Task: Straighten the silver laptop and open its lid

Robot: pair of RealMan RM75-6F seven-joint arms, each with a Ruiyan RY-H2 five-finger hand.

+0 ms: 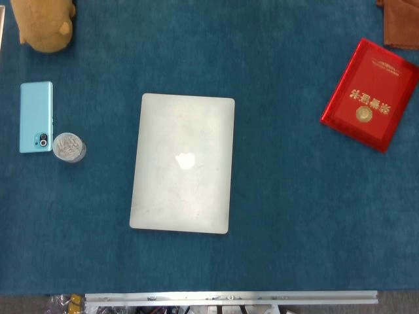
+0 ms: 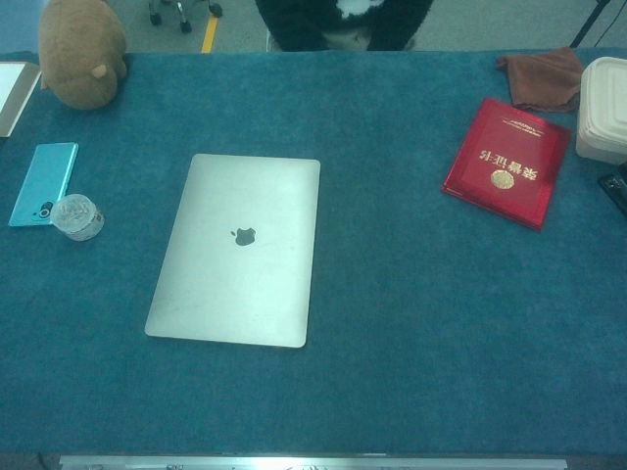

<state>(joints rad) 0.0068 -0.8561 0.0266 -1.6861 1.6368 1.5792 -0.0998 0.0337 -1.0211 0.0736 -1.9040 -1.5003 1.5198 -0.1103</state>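
The silver laptop point(image 1: 183, 163) lies closed on the blue table cloth, left of centre, its long side running front to back and slightly skewed. Its logo faces up. In the chest view the same laptop point(image 2: 240, 247) lies flat with its lid down. Neither hand shows in the head view or the chest view.
A red booklet point(image 1: 370, 95) lies at the right. At the left are a light blue phone point(image 1: 36, 116) and a small clear round container point(image 1: 69, 147). A brown plush toy point(image 2: 83, 51) sits at the far left, a brown cloth point(image 2: 544, 76) and a white box point(image 2: 604, 108) at the far right.
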